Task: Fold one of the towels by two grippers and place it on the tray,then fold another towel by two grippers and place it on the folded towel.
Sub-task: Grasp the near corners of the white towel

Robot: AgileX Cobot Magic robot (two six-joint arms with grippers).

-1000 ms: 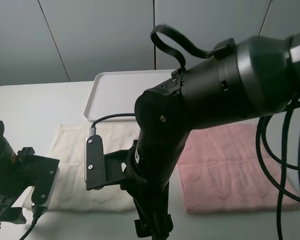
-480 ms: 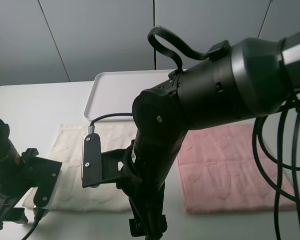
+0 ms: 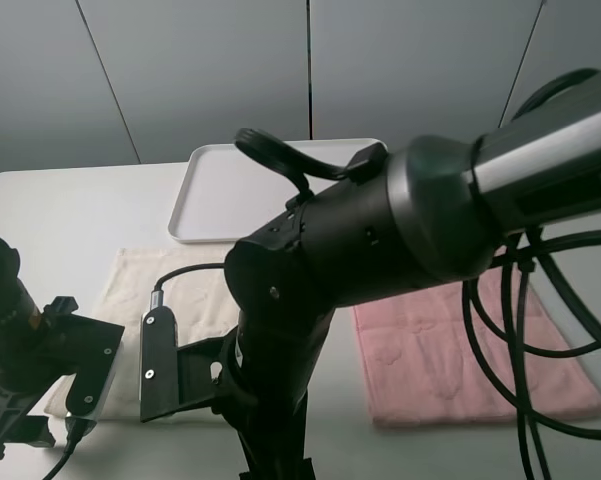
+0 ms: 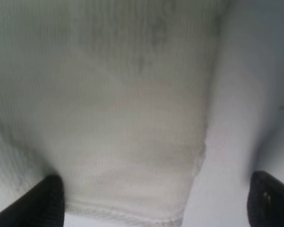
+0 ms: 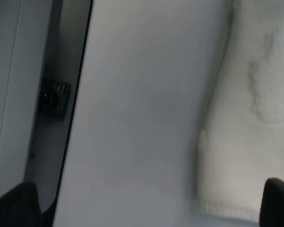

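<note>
The white table (image 3: 60, 210) carries the flat white rectangular plastic tray (image 3: 195, 170) at its far side. In front of the tray lies the cream off-white terry towel (image 3: 130, 290), spread flat, with the pale pink terry towel (image 3: 450, 340) beside it.

The step appears to be seizing the cream towel's two near corners. Both arms should come down level, pinch hem only, and lift together.

The black left gripper (image 4: 160, 196) stands fully spread over one near corner and grips nothing. The black right gripper (image 5: 149, 201), equally wide and empty-handed, hangs mostly over bare table, with the other corner off-centre between its fingers, so it wants centring first.
</note>
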